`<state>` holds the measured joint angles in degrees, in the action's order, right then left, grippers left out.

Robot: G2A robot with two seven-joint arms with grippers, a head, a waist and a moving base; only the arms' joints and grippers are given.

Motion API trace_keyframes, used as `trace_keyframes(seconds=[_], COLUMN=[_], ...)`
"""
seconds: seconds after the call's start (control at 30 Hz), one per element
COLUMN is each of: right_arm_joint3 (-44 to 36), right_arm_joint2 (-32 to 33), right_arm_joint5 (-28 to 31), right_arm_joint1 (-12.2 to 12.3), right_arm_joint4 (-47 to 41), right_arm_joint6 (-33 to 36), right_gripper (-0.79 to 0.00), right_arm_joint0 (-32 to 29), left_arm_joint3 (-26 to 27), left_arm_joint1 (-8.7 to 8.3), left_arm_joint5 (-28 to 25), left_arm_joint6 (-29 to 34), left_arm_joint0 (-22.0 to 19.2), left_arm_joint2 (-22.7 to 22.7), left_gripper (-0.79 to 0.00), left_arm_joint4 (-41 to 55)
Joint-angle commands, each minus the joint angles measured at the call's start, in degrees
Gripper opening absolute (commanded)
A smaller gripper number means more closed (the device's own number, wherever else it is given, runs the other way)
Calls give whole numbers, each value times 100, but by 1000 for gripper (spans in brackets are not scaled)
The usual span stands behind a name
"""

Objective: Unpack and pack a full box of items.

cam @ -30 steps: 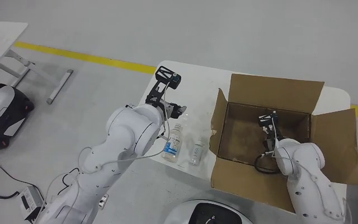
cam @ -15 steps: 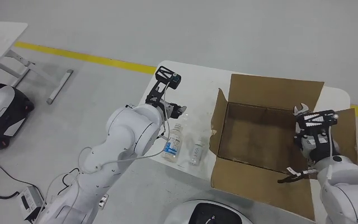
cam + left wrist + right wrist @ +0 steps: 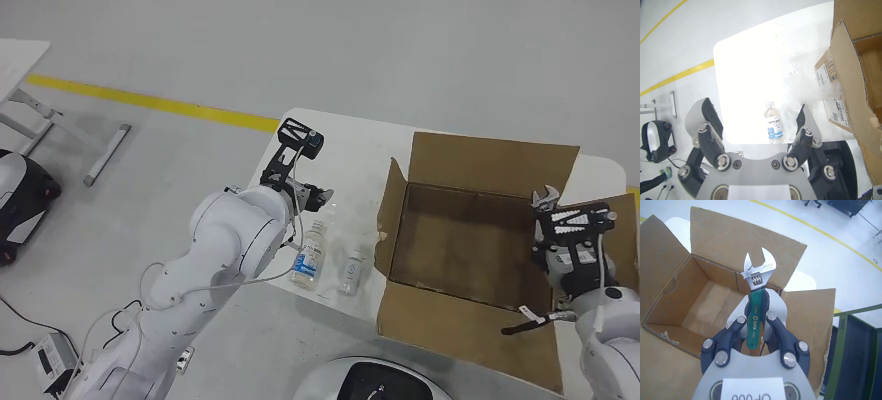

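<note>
An open cardboard box (image 3: 470,240) stands on the right half of the white table (image 3: 350,150). My right gripper (image 3: 572,240) hangs over the box's right flap, shut on the green handle of an adjustable wrench (image 3: 758,275). The wrench's steel head (image 3: 546,198) points toward the back flap. In the right wrist view the box's inside (image 3: 696,298) lies to the left of the wrench. My left gripper (image 3: 759,117) is open above the table's left part. A clear bottle with a blue and white label (image 3: 773,123) lies below it near the front edge, also seen as the bottle (image 3: 312,252).
A second, smaller bottle (image 3: 352,270) lies beside the first, left of the box. The box flaps stick out on all sides. A dark green cabinet (image 3: 857,344) stands past the box's right flap. A yellow line (image 3: 150,100) crosses the floor behind the table.
My right gripper has come up out of the box with the wrench and moved right, over the right flap. The left arm and both bottles have stayed still.
</note>
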<state>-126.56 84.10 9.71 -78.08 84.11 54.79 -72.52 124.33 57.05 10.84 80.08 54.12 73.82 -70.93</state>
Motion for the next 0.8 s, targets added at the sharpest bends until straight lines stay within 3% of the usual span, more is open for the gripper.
trace_keyframes(seconds=[0.0, 0.27, 0.77], right_arm_joint3=[-137, -787, -808], right_arm_joint2=[177, 1182, 2779], right_arm_joint5=[-115, -561, -473], right_arm_joint1=[7, 23, 120], right_arm_joint4=[-129, -1326, -2423], right_arm_joint6=[-138, -510, -875], right_gripper=[-785, -785, -785], right_arm_joint0=[-62, -373, -1030], left_arm_joint3=[0, 0, 0], left_arm_joint1=[0, 0, 0], left_arm_joint5=[0, 0, 0], left_arm_joint6=[0, 0, 0], left_arm_joint0=[0, 0, 0], left_arm_joint2=[0, 0, 0], left_gripper=[0, 0, 0], left_arm_joint4=[0, 0, 0])
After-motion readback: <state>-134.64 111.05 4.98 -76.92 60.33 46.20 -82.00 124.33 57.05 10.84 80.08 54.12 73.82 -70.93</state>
